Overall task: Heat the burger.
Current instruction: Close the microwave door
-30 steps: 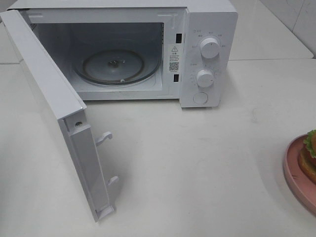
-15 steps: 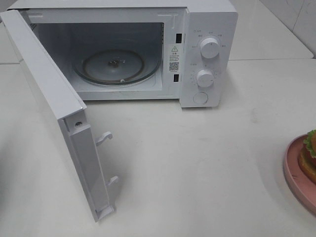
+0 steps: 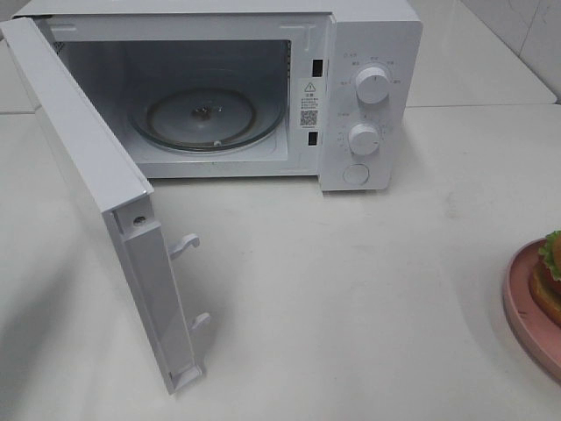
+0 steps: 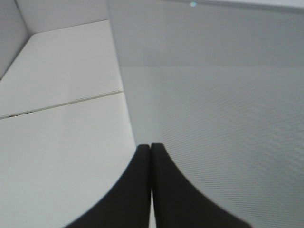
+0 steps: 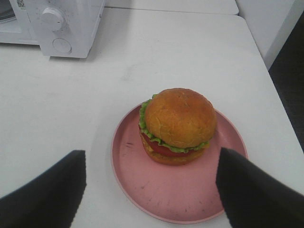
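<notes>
The burger (image 5: 178, 124), with a golden-brown bun, green lettuce and red tomato, stands on a pink plate (image 5: 156, 194). In the high view only its left part (image 3: 551, 267) shows, at the right edge, on the plate (image 3: 524, 314). My right gripper (image 5: 151, 156) is open, its fingers wide apart on either side of the plate, above and short of the burger. My left gripper (image 4: 150, 146) is shut and empty, close to the outer face of the microwave door (image 4: 213, 118). Neither gripper shows in the high view.
The white microwave (image 3: 368, 88) stands at the back with its door (image 3: 96, 193) swung wide open toward the front left. Its glass turntable (image 3: 206, 118) is bare. Two knobs and a button are on its right panel, also seen in the right wrist view (image 5: 52, 19).
</notes>
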Controlling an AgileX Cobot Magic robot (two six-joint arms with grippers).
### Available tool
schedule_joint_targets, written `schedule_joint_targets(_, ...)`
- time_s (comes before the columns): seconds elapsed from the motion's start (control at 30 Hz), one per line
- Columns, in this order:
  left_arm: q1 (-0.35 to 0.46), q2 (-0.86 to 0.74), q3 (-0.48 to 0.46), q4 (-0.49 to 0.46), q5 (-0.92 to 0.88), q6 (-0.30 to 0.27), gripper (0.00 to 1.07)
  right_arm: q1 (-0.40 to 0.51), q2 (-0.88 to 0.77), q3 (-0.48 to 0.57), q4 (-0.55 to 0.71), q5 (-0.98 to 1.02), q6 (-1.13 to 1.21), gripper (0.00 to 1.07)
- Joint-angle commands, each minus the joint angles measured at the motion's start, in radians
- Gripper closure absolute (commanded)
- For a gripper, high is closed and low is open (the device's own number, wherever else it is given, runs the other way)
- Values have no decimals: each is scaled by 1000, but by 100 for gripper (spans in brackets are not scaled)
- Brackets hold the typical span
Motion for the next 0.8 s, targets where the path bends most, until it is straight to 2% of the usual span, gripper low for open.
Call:
schedule_joint_targets(0.03, -63, 59, -23, 0, -63, -9, 107, -5, -27, -1, -5, -6, -13, 32)
schedule_joint_targets(0.07, -95, 103, -34, 0, -85, -9, 107, -5, -27, -1, -5, -6, -13, 32)
schedule_joint_targets(0.37, -214, 246, -90, -23, -159, -9, 107, -5, -27, -1, -5, -6, -13, 32)
schedule_joint_targets(0.5, -300, 313, -145, -89, -186, -9, 107, -5, -27, -1, -5, -6, -13, 32)
schedule_joint_targets(0.77, -391, 396, -249, -168, -188, 5, 107, -5, -27, -1, -5, -6, -13, 32)
schedule_joint_targets(0.8, -411, 416, -277, -204, -187, 5, 107, -5, -27, -1, -5, -6, -13, 32)
